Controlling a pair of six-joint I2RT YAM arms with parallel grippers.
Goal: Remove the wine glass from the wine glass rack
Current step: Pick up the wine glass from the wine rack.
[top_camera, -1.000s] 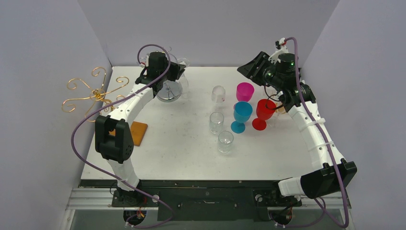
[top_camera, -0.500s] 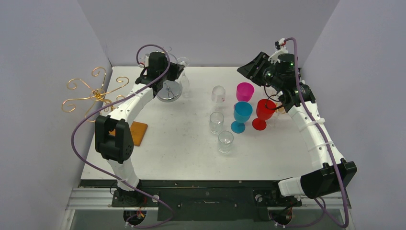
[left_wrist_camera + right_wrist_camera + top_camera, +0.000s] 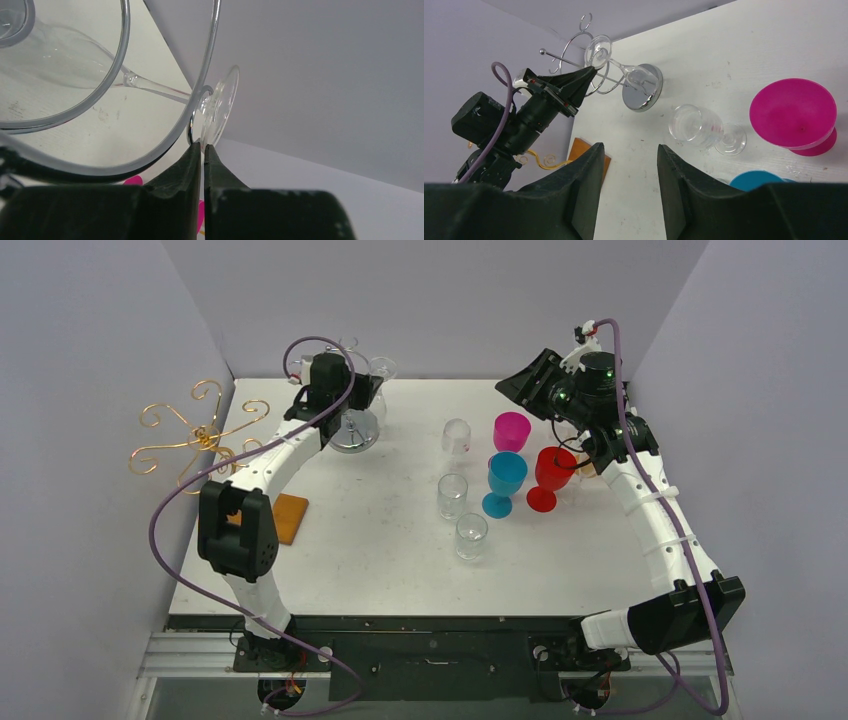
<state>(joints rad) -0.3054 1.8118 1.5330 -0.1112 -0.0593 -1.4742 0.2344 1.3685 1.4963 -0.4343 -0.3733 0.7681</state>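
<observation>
A clear wine glass (image 3: pixel 155 89) hangs tilted on the chrome wire wine glass rack (image 3: pixel 353 432) at the back left of the table. Its foot (image 3: pixel 220 112) sits in a small ring of the rack (image 3: pixel 651 97). My left gripper (image 3: pixel 202 146) is shut, and its tips pinch the lower rim of that foot. From the right wrist view, the left gripper (image 3: pixel 591 70) points up at the foot (image 3: pixel 599 50). My right gripper (image 3: pixel 627 146) hovers open at the back right with nothing between its fingers.
A magenta cup (image 3: pixel 511 430), blue goblet (image 3: pixel 506 475) and red goblet (image 3: pixel 550 472) stand mid-right. A clear glass (image 3: pixel 456 435) stands upright, with two tumblers (image 3: pixel 452 495) nearer. A gold scroll rack (image 3: pixel 195 435) on an orange base (image 3: pixel 288 517) stands at the left edge.
My left gripper's jaws have closed onto the glass's foot, and the glass has shifted slightly on the rack. The right arm has not moved.
</observation>
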